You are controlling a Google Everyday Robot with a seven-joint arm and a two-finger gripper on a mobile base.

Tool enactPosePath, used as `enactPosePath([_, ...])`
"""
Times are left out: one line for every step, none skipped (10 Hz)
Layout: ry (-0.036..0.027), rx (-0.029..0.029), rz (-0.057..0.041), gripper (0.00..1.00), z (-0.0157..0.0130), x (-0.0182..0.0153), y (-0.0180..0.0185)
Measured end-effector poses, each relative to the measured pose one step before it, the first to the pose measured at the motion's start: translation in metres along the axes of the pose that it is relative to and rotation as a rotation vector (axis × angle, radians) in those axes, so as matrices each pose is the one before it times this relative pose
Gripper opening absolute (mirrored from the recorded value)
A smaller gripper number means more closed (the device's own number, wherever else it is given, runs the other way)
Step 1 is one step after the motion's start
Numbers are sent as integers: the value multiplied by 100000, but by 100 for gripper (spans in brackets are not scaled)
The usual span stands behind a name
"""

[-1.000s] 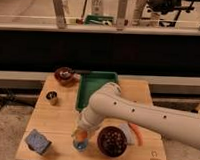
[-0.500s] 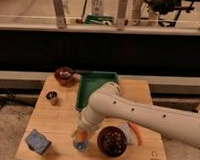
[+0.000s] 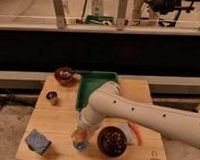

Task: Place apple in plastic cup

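One small round yellow-orange apple (image 3: 80,137) shows at the mouth of the clear plastic cup (image 3: 79,145) at the wooden surface's (image 3: 57,117) near edge, under the end effector (image 3: 83,128), whose grip I cannot tell, so make sure the apple is released into the cup, then withdraw straight up without tipping the cup.

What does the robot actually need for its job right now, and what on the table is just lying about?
In the job: apple, plastic cup, claw right above the cup.
Lying about: green tray, far brown bowl, near dark bowl, small metal cup, blue block, orange stick.
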Motion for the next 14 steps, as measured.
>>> enactPosePath([5,25,-16,49,8,8,-23])
enactPosePath([-33,-24,-40,61,44,2,-93])
enactPosePath([97,-185,53,71,-15,-8,18])
enactPosePath([86,-108,93,77,-29,-5,23])
enactPosePath([-124,-422,-151,80,-19,-38,-14])
enactPosePath([-214,-413,-234,80,20,-19,-59])
enactPosePath([-239,-245,-322,80,56,-7,-125])
enactPosePath([-236,-408,-273,80,38,-4,-118])
enactPosePath([-112,-311,8,80,15,3,10])
enactPosePath([-45,-299,59,80,-13,16,4])
enactPosePath([-31,-250,95,80,9,28,-11])
enactPosePath([80,-262,587,80,12,42,45])
enactPosePath([548,-573,779,80,-47,50,75])
enactPosePath([1198,-1263,1072,80,-99,3,9])
